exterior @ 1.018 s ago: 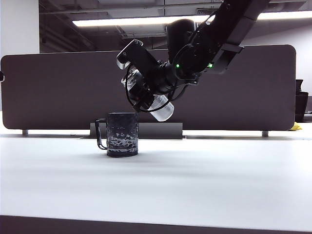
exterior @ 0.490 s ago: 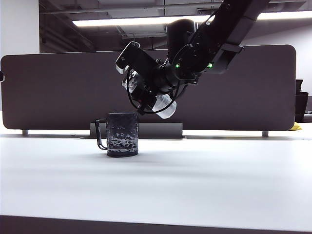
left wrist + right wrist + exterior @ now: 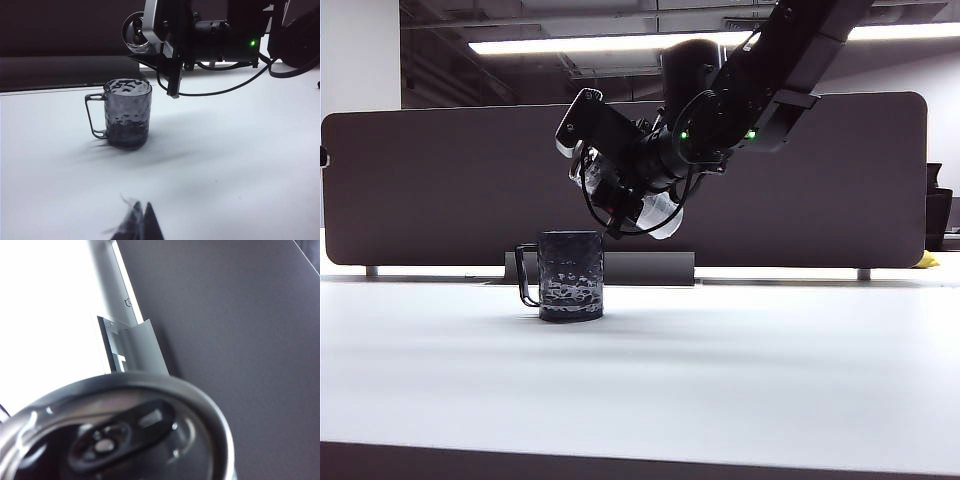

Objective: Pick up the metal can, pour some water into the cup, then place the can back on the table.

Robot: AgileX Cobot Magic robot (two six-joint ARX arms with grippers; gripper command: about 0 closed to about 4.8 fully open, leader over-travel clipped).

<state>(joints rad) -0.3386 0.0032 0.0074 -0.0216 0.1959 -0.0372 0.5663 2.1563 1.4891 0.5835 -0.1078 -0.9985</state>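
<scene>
So the white tabletop (image 3: 740,380) takes up most of the exterior view, with the big dark divider panel (image 3: 440,190) standing along its far side. The right arm (image 3: 790,60) reaches in from the upper right and hangs over the middle. Its right tool (image 3: 620,185) is clamped around the metal can (image 3: 658,215), which is up in the air and tipped hard over, one end showing pale below the tool, just above and a bit right of the cup. In the right wrist view you're basically staring at the can's top (image 3: 115,435), rim and tab, filling the near part of the shot.

The cup (image 3: 571,276) sits upright on the tabletop, handle pointing left in the exterior view, not touching the can.

The left tool (image 3: 137,225) only shows its dark tips low over the tabletop in its own wrist view, well short of the cup (image 3: 127,120), pressed together, holding nothing.
</scene>
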